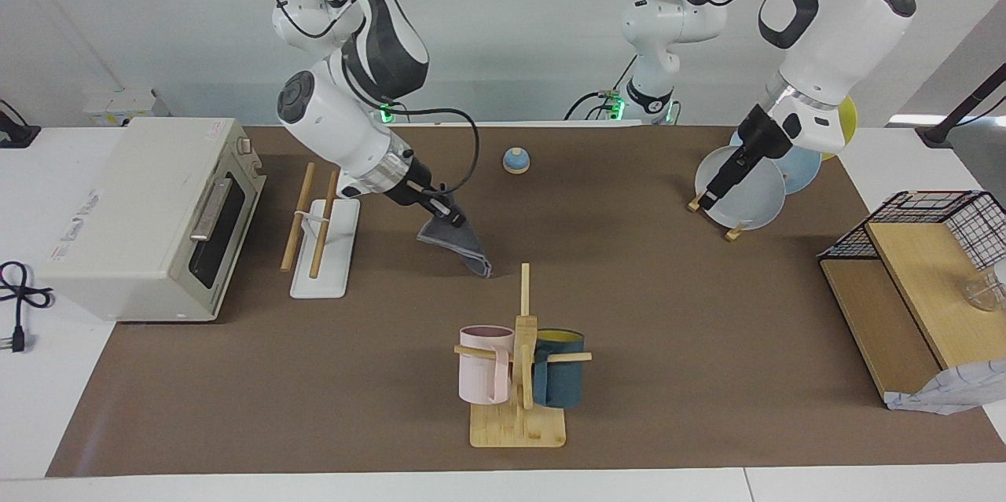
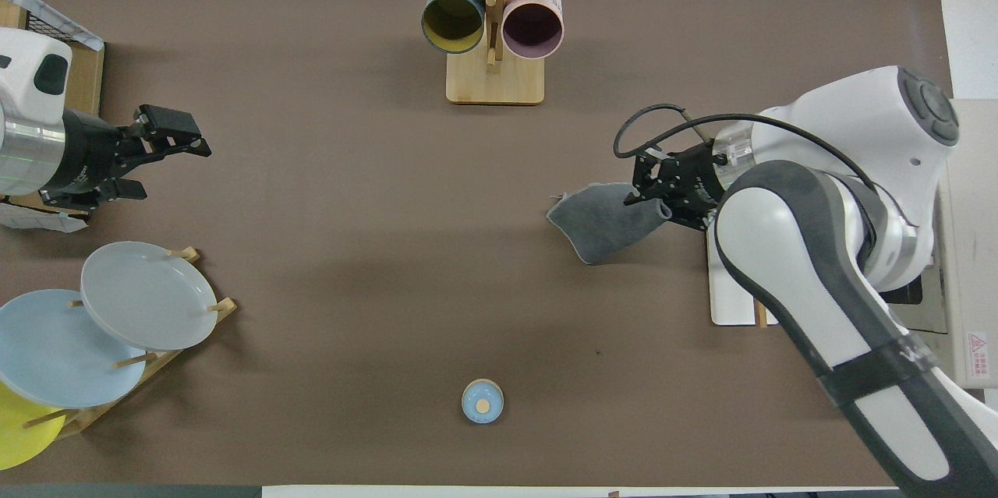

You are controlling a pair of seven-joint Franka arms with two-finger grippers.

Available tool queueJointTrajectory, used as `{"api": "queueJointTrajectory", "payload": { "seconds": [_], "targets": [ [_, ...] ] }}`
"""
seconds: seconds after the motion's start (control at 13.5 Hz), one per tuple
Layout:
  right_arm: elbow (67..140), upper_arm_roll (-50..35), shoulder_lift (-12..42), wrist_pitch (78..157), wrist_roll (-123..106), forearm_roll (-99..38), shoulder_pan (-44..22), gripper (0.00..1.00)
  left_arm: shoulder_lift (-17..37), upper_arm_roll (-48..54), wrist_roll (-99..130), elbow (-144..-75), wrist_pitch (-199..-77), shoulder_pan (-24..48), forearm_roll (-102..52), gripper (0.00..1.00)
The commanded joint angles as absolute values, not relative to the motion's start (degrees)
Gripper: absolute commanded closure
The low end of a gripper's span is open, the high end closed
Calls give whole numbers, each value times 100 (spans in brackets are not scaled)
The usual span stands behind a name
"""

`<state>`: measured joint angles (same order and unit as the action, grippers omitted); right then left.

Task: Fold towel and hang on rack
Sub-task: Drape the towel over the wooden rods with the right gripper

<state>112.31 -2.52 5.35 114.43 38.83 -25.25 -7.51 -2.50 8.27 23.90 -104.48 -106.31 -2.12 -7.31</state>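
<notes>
The towel (image 1: 460, 241) shows its dark grey face and hangs folded from my right gripper (image 1: 446, 211), which is shut on its upper edge. In the overhead view the towel (image 2: 604, 225) droops from the right gripper (image 2: 661, 194) just beside the rack. The rack (image 1: 322, 258) has a white base and two light-wood rods, and stands next to the toaster oven. In the overhead view my right arm covers most of it, and only part of its base (image 2: 729, 287) shows. My left gripper (image 1: 710, 199) is open and empty beside the plate stand, and also shows in the overhead view (image 2: 173, 169).
A toaster oven (image 1: 149, 211) stands at the right arm's end. A bamboo mug tree (image 1: 519, 376) with two mugs is farther from the robots. A plate stand (image 1: 743, 188) holds three plates. A blue bell (image 1: 515, 161) is near the robots. A wire-and-wood shelf (image 1: 919, 274) stands at the left arm's end.
</notes>
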Motion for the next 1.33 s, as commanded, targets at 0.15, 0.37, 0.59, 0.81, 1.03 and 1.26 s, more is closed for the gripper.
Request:
{"api": "queueJointTrajectory", "payload": {
  "seconds": [0.15,0.37,0.59,0.81,1.03,1.26],
  "targets": [
    [11461,-334,-114,10513,2096,-1680,376,100,-220,844,452,-9976,-9652,-281,-62,0],
    [11452,-334,-184,10459,1180,-1074,703,100,-229,809,325,-9862,-9571,-281,-61,0],
    [11443,-334,-185,10538,547,-660,861,100,-176,730,325,-9782,-9580,-220,-97,0],
    [11443,-343,-176,10582,177,-370,949,100,-185,668,343,-9782,-9510,-115,-88,0],
    [11513,-334,-185,10723,18,-316,984,100,-176,589,343,-9686,-9317,-70,-70,0],
    [11496,-343,-185,10670,-9,-316,984,0,-202,598,351,-9712,-9343,-79,-79,0]
  ]
}}
